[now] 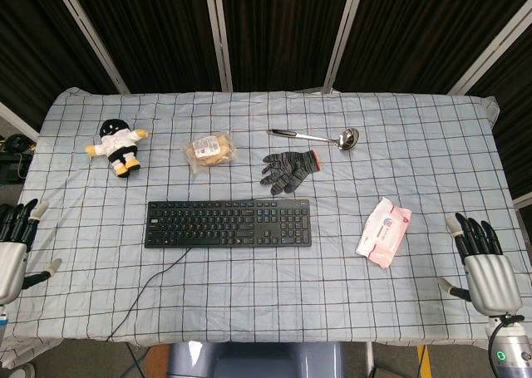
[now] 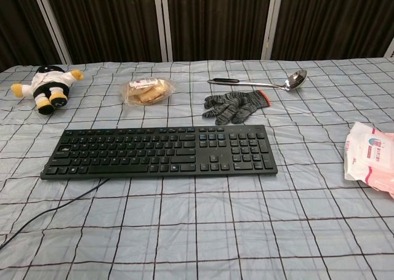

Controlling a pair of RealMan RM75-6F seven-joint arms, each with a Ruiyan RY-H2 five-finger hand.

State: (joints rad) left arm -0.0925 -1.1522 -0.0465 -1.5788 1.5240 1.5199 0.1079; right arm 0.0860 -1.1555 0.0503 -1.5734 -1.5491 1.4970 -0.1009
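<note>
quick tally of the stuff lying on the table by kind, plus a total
Plush toy: 1
Bagged bread: 1
Ladle: 1
Knit glove: 1
Keyboard: 1
Pack of wipes: 1
Total: 6
Left hand and right hand are at the table's near corners, holding nothing.

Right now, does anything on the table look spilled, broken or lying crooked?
Nothing is spilled or visibly damaged. The keyboard lies square to the table edge. The glove is slightly crumpled and the tissue pack lies at a slant, nothing more.
</note>
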